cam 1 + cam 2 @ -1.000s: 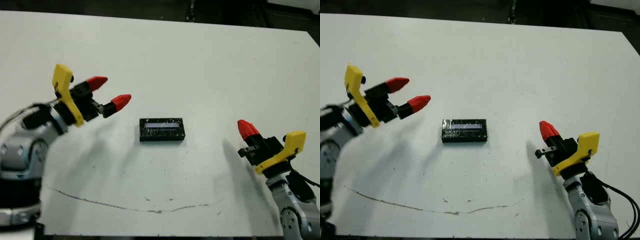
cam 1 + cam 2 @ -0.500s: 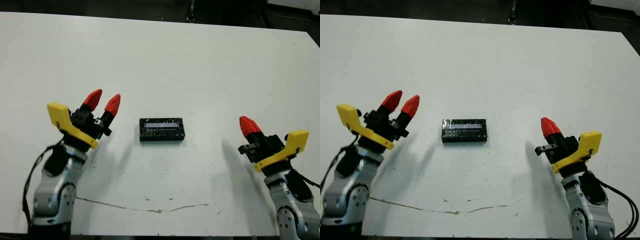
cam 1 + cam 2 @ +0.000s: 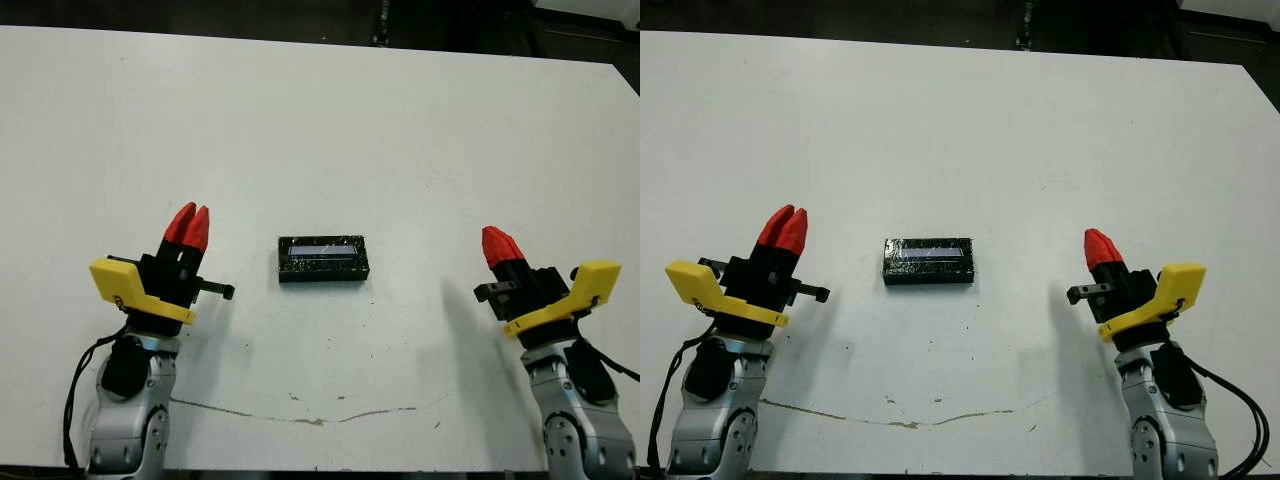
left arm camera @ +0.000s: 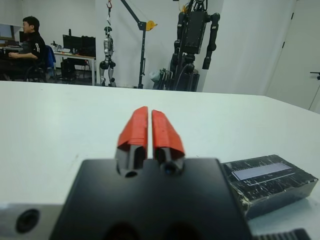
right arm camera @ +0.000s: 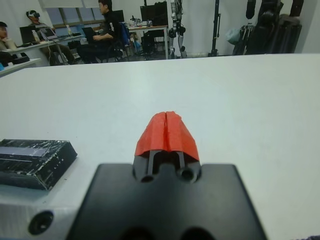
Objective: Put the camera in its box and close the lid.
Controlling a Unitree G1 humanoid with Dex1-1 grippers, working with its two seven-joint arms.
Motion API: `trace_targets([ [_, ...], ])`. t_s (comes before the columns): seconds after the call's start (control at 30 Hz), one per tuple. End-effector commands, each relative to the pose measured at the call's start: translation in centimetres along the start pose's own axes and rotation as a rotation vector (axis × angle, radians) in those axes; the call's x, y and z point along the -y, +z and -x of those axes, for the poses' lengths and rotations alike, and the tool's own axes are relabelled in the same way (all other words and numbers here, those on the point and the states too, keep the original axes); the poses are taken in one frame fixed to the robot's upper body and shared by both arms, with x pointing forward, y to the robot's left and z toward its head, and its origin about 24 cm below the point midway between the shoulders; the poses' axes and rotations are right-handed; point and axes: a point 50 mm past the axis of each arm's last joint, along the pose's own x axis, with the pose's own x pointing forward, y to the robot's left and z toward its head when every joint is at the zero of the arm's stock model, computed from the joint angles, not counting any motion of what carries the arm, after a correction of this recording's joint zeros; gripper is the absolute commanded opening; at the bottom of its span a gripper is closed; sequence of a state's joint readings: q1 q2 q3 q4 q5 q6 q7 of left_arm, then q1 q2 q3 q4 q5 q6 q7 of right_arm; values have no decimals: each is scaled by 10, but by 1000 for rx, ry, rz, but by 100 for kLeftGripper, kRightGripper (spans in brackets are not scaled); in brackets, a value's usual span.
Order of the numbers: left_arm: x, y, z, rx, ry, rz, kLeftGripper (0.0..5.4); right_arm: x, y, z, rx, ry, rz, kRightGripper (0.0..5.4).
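The box (image 3: 323, 259) sits mid-bench (image 3: 400, 130) with the lid (image 4: 267, 176) flat on top. The left end effector (image 3: 187, 226) and the right end effector (image 3: 499, 245) hover above the bench well apart on either side, each with red fingers pressed together, holding nothing.

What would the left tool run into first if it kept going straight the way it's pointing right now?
Probably nothing on the table. The left tool, fingers shut, points up the bare white table, and the closed box sits off to its right, outside that line. Depth is hard to judge.
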State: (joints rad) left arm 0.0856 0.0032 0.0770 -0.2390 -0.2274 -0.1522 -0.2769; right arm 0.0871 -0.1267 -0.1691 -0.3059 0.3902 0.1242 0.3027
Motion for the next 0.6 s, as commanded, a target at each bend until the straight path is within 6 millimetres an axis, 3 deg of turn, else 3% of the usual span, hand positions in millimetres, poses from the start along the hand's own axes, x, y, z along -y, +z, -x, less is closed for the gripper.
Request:
trace_targets([
  [0.03, -1, -5, 4, -29, 9, -2, 2, 1, -1, 2, -11, -12, 15, 0],
  [0.6, 6, -9, 1, -25, 21, 17, 2, 0, -2, 1, -15, -5, 26, 0],
])
